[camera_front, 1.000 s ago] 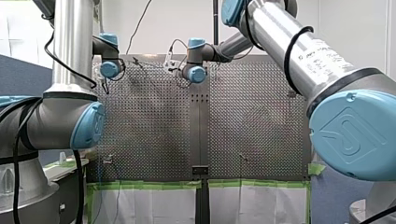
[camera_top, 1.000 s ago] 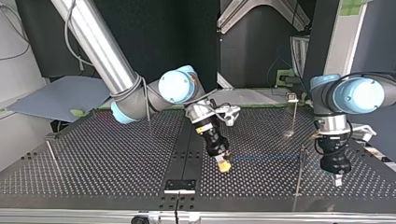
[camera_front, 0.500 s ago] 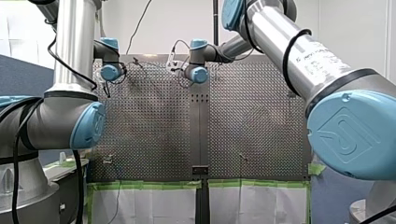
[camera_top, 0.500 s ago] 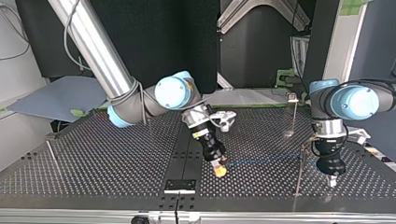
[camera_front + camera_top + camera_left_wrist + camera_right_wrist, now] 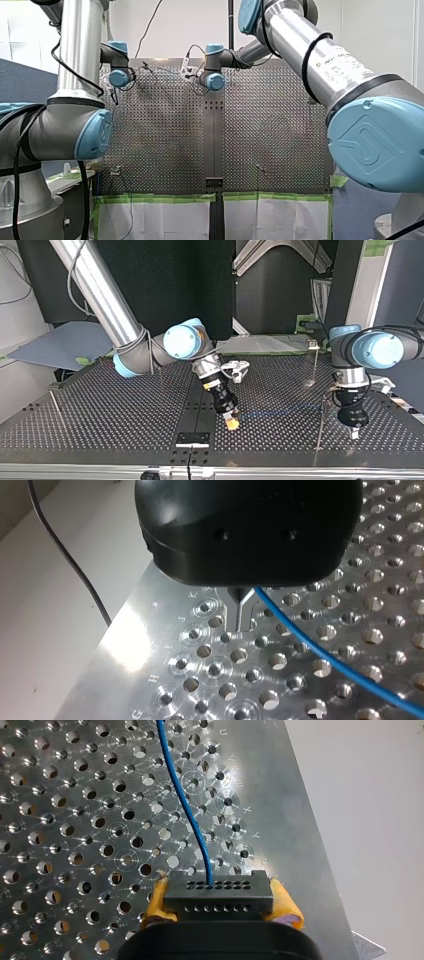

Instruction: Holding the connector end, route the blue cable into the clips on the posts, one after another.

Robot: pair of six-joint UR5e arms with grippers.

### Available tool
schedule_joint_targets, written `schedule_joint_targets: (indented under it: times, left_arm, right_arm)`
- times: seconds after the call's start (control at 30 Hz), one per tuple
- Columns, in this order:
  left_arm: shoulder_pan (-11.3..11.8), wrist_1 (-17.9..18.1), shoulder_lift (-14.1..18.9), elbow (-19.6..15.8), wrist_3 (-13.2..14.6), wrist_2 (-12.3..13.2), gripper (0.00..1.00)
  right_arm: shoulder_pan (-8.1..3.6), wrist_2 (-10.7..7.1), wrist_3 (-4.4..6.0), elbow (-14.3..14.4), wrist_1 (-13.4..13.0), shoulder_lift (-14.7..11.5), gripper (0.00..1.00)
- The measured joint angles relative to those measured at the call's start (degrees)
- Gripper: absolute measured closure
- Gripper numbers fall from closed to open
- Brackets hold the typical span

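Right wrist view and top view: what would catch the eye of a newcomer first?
In the right wrist view, the black connector stands out, clamped between the yellow-padded fingers of my right gripper, with the blue cable running from it over the perforated table. In the top view, that gripper leans over the table's middle, while my left gripper points down near a thin post at the view's right.
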Motion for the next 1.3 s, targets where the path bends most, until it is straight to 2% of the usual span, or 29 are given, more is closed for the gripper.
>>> schedule_joint_targets:
  times: [0.03, 0.07, 0.1, 0.13, 0.17, 0.2, 0.27, 0.3, 0.37, 0.4, 0.47, 0.5, 0.57, 0.6, 0.63, 1.0, 1.3]
  left_arm:
    - [0.0, -0.1, 0.0, 0.0, 0.1, -0.4, 1.0]
    - [0.0, -0.1, 0.0, 0.0, 0.3, -0.7, 0.89]
    - [0.0, -0.2, 0.0, 0.0, 0.5, -1.0, 0.89]
    - [0.0, -0.3, 0.0, 0.0, 0.8, -1.5, 0.74]
    - [0.0, -0.5, 0.1, 0.0, 1.1, -1.9, 0.66]
    - [-0.1, -0.6, 0.1, 0.0, 1.4, -2.3, 0.66]
    - [-0.2, -1.0, 0.1, 0.0, 1.6, -2.8, 0.54]
    - [-0.2, -1.2, 0.1, 0.0, 1.6, -2.9, 0.54]
    - [-0.2, -1.5, 0.1, 0.0, 1.1, -3.0, 0.46]
    - [-0.2, -1.5, 0.1, 0.0, 0.8, -3.1, 0.46]
    - [-0.3, -1.6, 0.1, 0.0, 0.1, -3.2, 0.24]
    - [-0.3, -1.7, 0.1, 0.0, -0.2, -3.2, 0.24]
    - [-0.4, -2.2, 0.1, 0.0, -1.2, -3.2, 0.05]
    - [-0.4, -2.5, 0.2, 0.0, -1.5, -3.2, 0.05]
    - [-0.5, -3.0, 0.2, 0.0, -1.8, -3.3, 0.0]
    - [-1.7, -8.3, 0.4, 0.0, -2.9, -6.4, 0.0]
    - [-2.9, -12.9, 3.1, -2.9, -4.0, -5.7, 0.0]
  right_arm:
    - [0.01, -0.03, 0.0, 0.0, 0.0, 0.0, 1.0]
    - [0.02, -0.04, 0.0, 0.0, 0.1, 0.0, 1.0]
    - [0.02, -0.05, 0.0, 0.0, 0.1, 0.0, 1.0]
    - [0.03, -0.06, 0.0, 0.0, 0.1, 0.0, 1.0]
    - [0.02, -0.07, 0.0, 0.0, 0.1, 0.0, 1.0]
    - [0.02, -0.08, 0.0, 0.0, 0.1, 0.0, 1.0]
    - [0.01, -0.15, 0.0, 0.0, 0.1, 0.0, 1.0]
    - [0.0, -0.18, 0.0, 0.0, 0.1, 0.0, 1.0]
    - [-0.02, -0.24, 0.0, 0.0, 0.1, 0.0, 1.0]
    - [-0.03, -0.28, 0.0, 0.0, 0.1, 0.0, 1.0]
    - [-0.1, -0.36, 0.0, 0.0, 0.1, 0.1, 1.0]
    - [-0.14, -0.38, 0.0, 0.0, 0.1, 0.1, 1.0]
    - [-0.22, -0.42, 0.0, 0.0, 0.1, 0.1, 1.0]
    - [-0.25, -0.42, 0.0, 0.0, 0.1, 0.1, 1.0]
    - [-0.27, -0.43, 0.0, 0.0, 0.1, 0.1, 1.0]
    - [-0.3, -0.65, 0.0, 0.0, 0.1, 0.1, 1.0]
    - [-0.41, -1.03, -0.01, 0.0, 0.1, 0.2, 1.0]
